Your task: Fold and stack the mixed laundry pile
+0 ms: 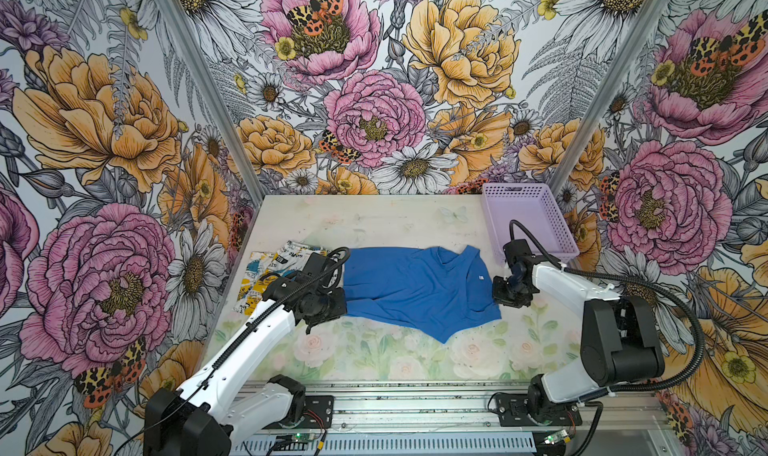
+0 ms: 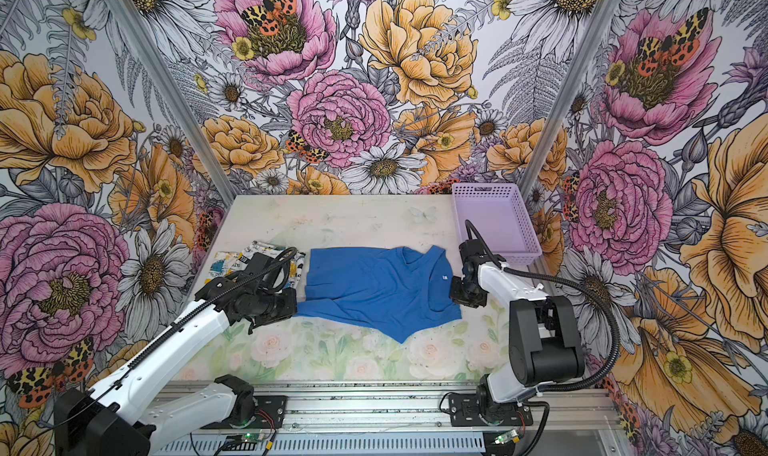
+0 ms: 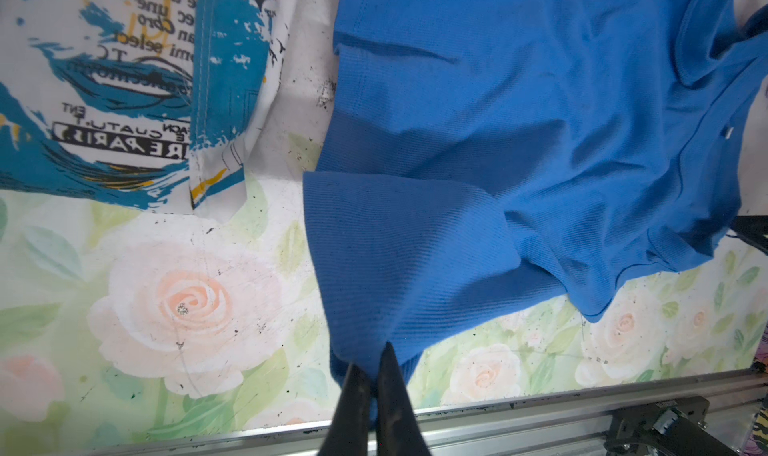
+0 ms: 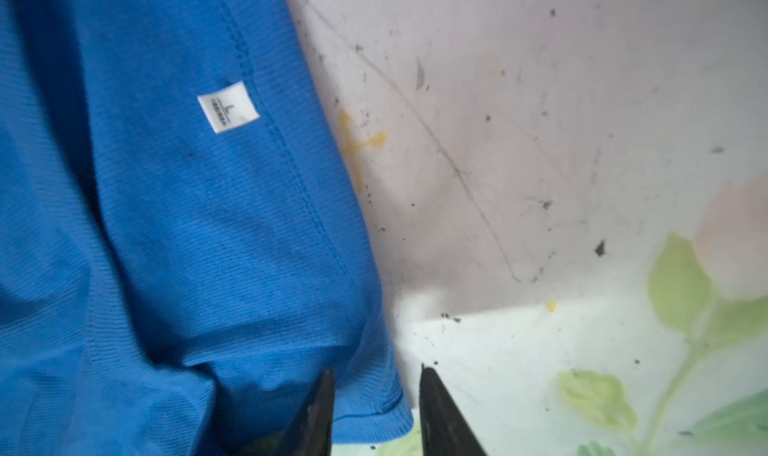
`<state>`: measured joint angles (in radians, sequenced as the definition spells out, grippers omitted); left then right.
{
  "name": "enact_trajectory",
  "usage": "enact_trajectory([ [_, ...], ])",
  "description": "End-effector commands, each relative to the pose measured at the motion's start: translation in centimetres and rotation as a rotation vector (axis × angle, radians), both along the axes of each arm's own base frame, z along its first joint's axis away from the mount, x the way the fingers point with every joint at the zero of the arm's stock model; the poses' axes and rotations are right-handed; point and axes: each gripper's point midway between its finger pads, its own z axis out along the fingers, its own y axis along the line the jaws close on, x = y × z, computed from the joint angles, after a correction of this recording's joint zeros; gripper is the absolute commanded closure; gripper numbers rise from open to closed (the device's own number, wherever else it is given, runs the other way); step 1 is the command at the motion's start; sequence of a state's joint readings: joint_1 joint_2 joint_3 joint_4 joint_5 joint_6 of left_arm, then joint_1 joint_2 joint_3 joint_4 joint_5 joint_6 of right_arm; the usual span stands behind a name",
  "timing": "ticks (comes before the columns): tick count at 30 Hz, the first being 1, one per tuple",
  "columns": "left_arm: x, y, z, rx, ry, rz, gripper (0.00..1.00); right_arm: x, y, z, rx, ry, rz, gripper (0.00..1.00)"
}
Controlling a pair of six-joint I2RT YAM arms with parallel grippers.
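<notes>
Left wrist view: left gripper point(image 3: 371, 356) has its jaws pressed together, pinching a corner of the blue T-shirt point(image 3: 498, 142). Fabric bunches into a narrow cone running into the jaws. That pinched corner is the shirt's near left one, lifted a bit off the table point(image 3: 187, 308).

Right wrist view: right gripper point(image 4: 376, 368) has its jaws spread, with a clear gap between them. The shirt's hemmed right edge lies in that gap, not clamped. One jaw is over blue cloth, the other over bare table. A white size label point(image 4: 228, 107) sits on the shirt just inside the edge.

In both top views the blue T-shirt point(image 1: 415, 292) point(image 2: 374, 292) is spread across the middle of the table, a bit rumpled. Its V-neck collar is toward the far right and one point of cloth hangs toward the near edge. The left gripper is at the shirt's left end and the right gripper at its right end.

The printed garment point(image 1: 259, 275) point(image 2: 226, 262) is white with black text and yellow and blue splashes. It lies folded flat at the table's left side, just left of the shirt and partly hidden by the left arm point(image 1: 249, 341). The left wrist view shows a strip of bare table between the two garments, so they are not touching.

A lavender basket point(image 1: 517, 185) point(image 2: 484, 185) stands at the far right corner of the table, apart from the shirt and just beyond the right gripper.
</notes>
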<state>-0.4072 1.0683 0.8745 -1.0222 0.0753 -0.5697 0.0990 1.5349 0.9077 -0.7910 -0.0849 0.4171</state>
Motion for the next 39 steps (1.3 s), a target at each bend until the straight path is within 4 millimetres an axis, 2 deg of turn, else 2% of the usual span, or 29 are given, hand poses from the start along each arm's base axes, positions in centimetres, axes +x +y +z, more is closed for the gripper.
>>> enact_trajectory([
  [1, 0.1, 0.7, 0.1, 0.023, -0.01, 0.014, 1.0, 0.3, 0.6, -0.8, 0.009, 0.007, 0.024, 0.57],
  [4, -0.1, 0.8, 0.0, 0.023, -0.009, 0.02, 1.0, 0.2, 0.7, -1.8, 0.01, 0.027, 0.024, 0.61],
  [6, -0.1, 0.8, 0.0, 0.022, -0.01, 0.024, 1.0, -0.1, 0.4, -2.1, -0.002, 0.04, 0.016, 0.77],
  [8, -0.1, 0.9, 0.4, 0.021, -0.02, 0.03, 1.0, -0.3, -0.2, -1.2, -0.013, 0.023, -0.01, 0.88],
  [10, 0.0, 1.0, 0.9, 0.019, -0.033, 0.033, 1.0, -0.7, -0.7, 0.3, -0.011, 0.0, -0.038, 0.94],
  [14, -0.4, 1.1, 1.4, 0.019, -0.042, 0.034, 1.0, -2.5, -1.1, 3.3, 0.014, -0.005, -0.084, 0.97],
  [19, -1.1, 1.2, 1.7, 0.022, -0.046, 0.037, 1.0, -4.7, -1.0, 5.8, 0.067, 0.007, -0.134, 1.0],
  [22, -0.8, 1.2, 2.4, 0.017, -0.067, 0.044, 1.0, -4.9, -1.3, 7.4, 0.089, -0.008, -0.153, 1.0],
  [25, 0.4, 0.8, 3.0, 0.031, -0.078, 0.028, 1.0, -3.2, -2.2, 8.4, 0.074, -0.035, -0.148, 1.0],
  [27, 1.5, 0.3, 3.0, 0.044, -0.076, -0.002, 1.0, -1.6, -3.1, 8.4, 0.039, -0.042, -0.136, 1.0],
  [30, 2.5, -0.1, 1.5, 0.071, -0.026, -0.042, 1.0, 1.0, -4.4, 6.9, -0.019, -0.027, -0.108, 1.0],
  [34, 2.9, -0.5, -1.0, 0.081, 0.027, -0.061, 1.0, 3.8, -5.6, 4.3, -0.069, -0.003, -0.09, 0.99],
  [36, 3.1, -0.8, -1.5, 0.069, 0.03, -0.058, 1.0, 5.0, -5.7, 3.8, -0.072, -0.007, -0.094, 0.93],
  [39, 3.2, -1.3, -2.0, 0.057, 0.041, -0.059, 1.0, 5.8, -5.2, 4.3, -0.067, -0.022, -0.094, 0.76],
])
